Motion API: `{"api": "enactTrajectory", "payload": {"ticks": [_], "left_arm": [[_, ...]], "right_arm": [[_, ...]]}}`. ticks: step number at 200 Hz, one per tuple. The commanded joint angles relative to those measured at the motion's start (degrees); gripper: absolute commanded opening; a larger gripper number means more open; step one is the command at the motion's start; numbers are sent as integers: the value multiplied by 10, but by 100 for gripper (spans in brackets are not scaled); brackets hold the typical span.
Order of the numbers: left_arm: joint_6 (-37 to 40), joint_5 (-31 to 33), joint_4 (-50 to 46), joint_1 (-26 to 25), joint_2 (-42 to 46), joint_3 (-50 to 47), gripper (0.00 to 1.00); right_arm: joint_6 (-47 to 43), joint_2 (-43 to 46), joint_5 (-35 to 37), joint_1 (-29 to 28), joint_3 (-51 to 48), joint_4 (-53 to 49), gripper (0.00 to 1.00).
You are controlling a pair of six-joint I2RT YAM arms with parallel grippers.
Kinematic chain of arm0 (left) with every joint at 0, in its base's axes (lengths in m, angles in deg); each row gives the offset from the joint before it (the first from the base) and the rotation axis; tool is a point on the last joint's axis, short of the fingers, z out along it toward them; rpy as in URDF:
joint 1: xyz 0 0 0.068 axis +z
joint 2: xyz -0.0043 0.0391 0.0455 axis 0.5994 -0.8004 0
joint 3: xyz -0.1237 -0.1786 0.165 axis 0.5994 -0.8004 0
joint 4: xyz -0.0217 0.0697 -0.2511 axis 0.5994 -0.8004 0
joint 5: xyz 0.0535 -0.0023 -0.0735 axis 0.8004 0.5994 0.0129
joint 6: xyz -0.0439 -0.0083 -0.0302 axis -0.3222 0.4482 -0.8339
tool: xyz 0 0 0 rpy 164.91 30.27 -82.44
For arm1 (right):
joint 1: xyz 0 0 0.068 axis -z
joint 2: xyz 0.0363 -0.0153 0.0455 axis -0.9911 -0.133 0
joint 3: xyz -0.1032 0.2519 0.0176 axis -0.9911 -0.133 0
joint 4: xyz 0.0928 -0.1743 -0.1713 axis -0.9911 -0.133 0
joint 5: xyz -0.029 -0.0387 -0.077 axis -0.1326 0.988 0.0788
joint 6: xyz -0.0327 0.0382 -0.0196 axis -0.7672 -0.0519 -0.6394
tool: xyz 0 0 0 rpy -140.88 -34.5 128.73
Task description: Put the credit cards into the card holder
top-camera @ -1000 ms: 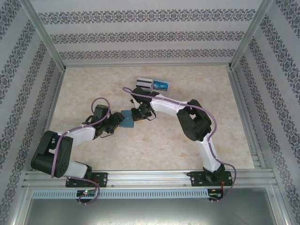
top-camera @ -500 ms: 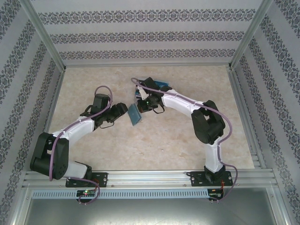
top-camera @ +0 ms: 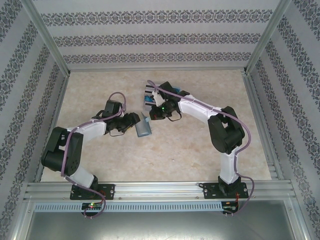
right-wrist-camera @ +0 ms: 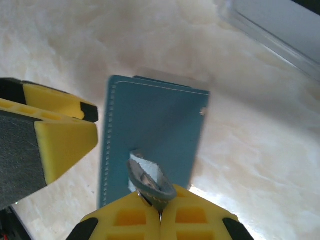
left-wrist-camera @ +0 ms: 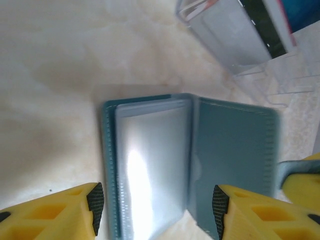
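The teal card holder (left-wrist-camera: pixel 230 150) lies open, its clear-pocket half (left-wrist-camera: pixel 150 165) to the left of the plain teal half. My left gripper (left-wrist-camera: pixel 156 200) is open and its yellow fingers straddle the pocket half without closing on it. My right gripper (right-wrist-camera: pixel 160 202) is shut on the holder's small closing tab (right-wrist-camera: pixel 150 180), with the holder's teal back (right-wrist-camera: pixel 155 130) just ahead of it. From above, the holder (top-camera: pixel 143 130) sits between the left gripper (top-camera: pixel 134 122) and the right gripper (top-camera: pixel 153 114). The credit cards (top-camera: pixel 148 90) stand behind, one grey card with a dark stripe (left-wrist-camera: pixel 260 25).
A clear plastic piece (left-wrist-camera: pixel 280 70) holds the cards upright at the back of the marble-patterned table (top-camera: pixel 190 150). Patterned walls and a metal frame (top-camera: pixel 50 65) enclose the table on three sides. The right arm reaches over the cards.
Both grippers have shifted toward the middle back of the table. The card holder was lifted, turned and opened between them. The right arm now covers part of the cards.
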Motion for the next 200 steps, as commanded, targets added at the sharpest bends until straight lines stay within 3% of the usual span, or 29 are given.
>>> {"api": "enactTrajectory", "payload": {"ticks": [1,51,109,200], "left_arm": [[-13,-15,24,7,-6,-8,60],[-1,-24,4,9,-20,20,58],[-19,-51,38,9,-50,21,57],[-29,-87,53,8,-88,53,58]], "right_arm": [[14,20,-13,21,-36,17,0],[-3,23,11,70,-104,7,0],[-16,20,33,70,-156,12,0],[-14,9,29,69,-144,13,0]]}}
